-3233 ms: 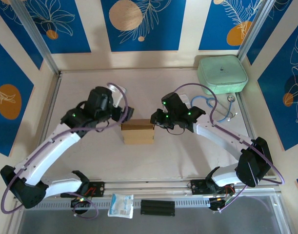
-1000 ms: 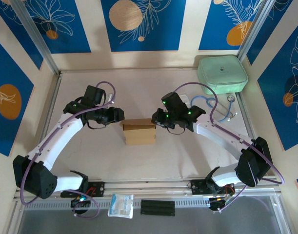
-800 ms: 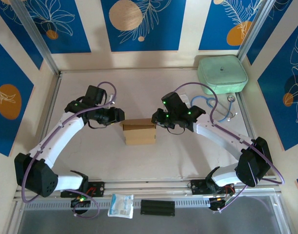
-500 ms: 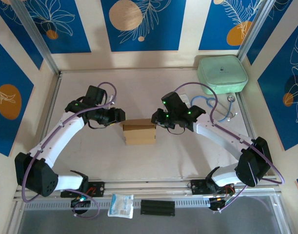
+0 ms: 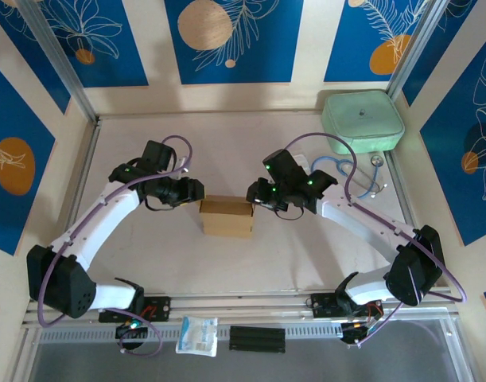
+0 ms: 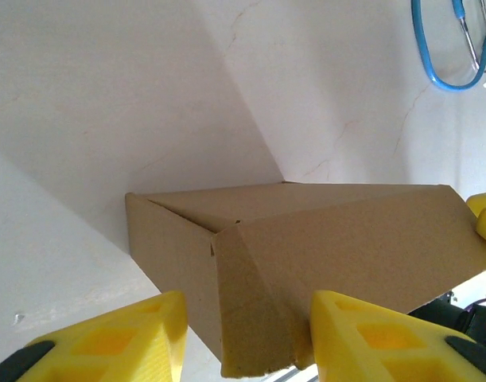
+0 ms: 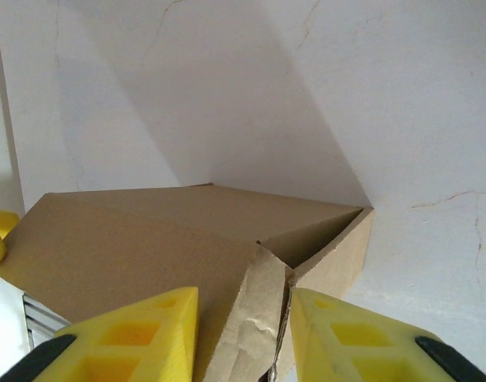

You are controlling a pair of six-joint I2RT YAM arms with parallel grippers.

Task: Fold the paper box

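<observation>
paper box (image 5: 227, 217) — middle of table (image 5: 227, 143), between both arms | left gripper (image 6: 243, 310) — jaws parted, straddling left end flap (image 6: 258, 294) | right gripper (image 7: 244, 306) — jaws just eased apart around right end flap (image 7: 254, 318) | read: pinch let go, end flaps look untucked

From above, the wrist housings cover the tips of the left pincer (image 5: 196, 196) and the right pincer (image 5: 253, 199) where they meet the ends of the box (image 5: 226, 219). In both wrist views the bottom edge cuts off the yellow fingers (image 6: 107, 350), and in the right one also the flap (image 7: 250, 334) standing between them. Whether the right pincer presses its flap cannot be told. The stethoscope (image 5: 376, 160), far right on the worktop (image 5: 147, 263), lies partly behind the right arm (image 5: 362, 225). In the left wrist view its blue tube runs off the top and right edges. The print on the near packet (image 5: 197, 336) is too small to read.
</observation>
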